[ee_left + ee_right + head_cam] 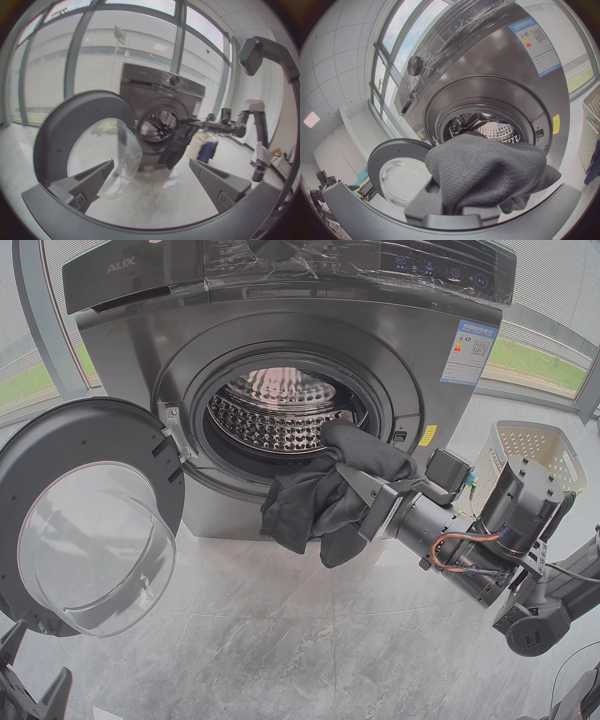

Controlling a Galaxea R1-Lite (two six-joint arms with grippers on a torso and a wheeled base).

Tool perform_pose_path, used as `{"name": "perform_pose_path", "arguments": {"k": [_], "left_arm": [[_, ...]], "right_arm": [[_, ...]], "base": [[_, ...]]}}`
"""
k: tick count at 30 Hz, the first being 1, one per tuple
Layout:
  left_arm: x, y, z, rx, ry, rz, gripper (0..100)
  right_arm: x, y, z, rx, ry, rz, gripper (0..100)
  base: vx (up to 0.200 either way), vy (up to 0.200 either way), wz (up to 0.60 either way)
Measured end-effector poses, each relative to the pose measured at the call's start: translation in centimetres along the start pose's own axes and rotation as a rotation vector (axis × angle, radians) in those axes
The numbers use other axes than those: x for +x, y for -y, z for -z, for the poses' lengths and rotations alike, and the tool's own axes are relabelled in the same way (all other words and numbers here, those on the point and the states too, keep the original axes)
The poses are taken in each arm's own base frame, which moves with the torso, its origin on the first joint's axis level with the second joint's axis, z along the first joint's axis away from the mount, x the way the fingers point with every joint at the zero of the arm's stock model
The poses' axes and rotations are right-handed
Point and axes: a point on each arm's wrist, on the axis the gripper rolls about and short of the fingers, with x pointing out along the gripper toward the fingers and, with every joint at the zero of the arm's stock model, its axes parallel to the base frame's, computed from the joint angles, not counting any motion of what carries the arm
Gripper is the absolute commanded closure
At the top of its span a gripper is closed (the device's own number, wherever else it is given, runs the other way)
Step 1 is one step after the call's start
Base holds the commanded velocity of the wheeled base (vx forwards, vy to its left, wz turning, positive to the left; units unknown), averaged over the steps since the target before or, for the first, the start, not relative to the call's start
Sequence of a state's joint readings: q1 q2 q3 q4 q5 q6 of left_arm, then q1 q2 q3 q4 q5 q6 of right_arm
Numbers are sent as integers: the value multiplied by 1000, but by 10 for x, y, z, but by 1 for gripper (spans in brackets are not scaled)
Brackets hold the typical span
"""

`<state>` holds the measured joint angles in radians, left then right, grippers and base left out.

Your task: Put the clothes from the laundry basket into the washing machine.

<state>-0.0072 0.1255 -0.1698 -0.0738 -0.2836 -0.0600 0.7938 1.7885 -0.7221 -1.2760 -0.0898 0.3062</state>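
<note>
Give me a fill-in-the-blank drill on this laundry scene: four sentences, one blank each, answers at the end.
The door of the washing machine stands ____.
The gripper shut on the dark garment belongs to the ____ arm.
The left gripper holds ____.
A blue piece of clothing hangs over the rim of the laundry ____.
Missing words: open; right; nothing; basket.

The washing machine [400,346] has a satin grey metal shell, with crinkled clear film [350,265] over its panel. Its drum [275,415] is polished, dimpled steel. The door [81,434] is matt dark plastic around a glossy clear bowl. The dark garment [312,502] is matt, fine-mesh cloth, the laundry basket [531,443] pale perforated plastic, and the floor [281,627] smooth, glossy, stone-look tile
</note>
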Motion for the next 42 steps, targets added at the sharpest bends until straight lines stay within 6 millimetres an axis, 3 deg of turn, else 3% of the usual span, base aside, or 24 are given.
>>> {"name": "perform_pose_path", "arguments": {"k": [7, 14, 22, 32, 42], "left_arm": [[32, -4, -12, -54, -145, 192, 0], [78, -10, -19, -105, -249, 348, 0], [129, -4, -17, -144, -366, 500, 0], [196, 13, -14, -139, -345, 531, 0], [257, 34, 4, -154, -286, 509, 0]], "right_arm": [[8, -9, 7, 8, 3, -38, 100], [12, -15, 9, 15, 19, -62, 100], [13, -17, 11, 18, 30, -74, 100], [11, -17, 13, 19, 22, -71, 100], [9, -16, 16, 17, 12, -65, 100]], "base": [[0, 0, 0], [0, 0, 0], [0, 0, 0], [0, 0, 0], [0, 0, 0]]}}
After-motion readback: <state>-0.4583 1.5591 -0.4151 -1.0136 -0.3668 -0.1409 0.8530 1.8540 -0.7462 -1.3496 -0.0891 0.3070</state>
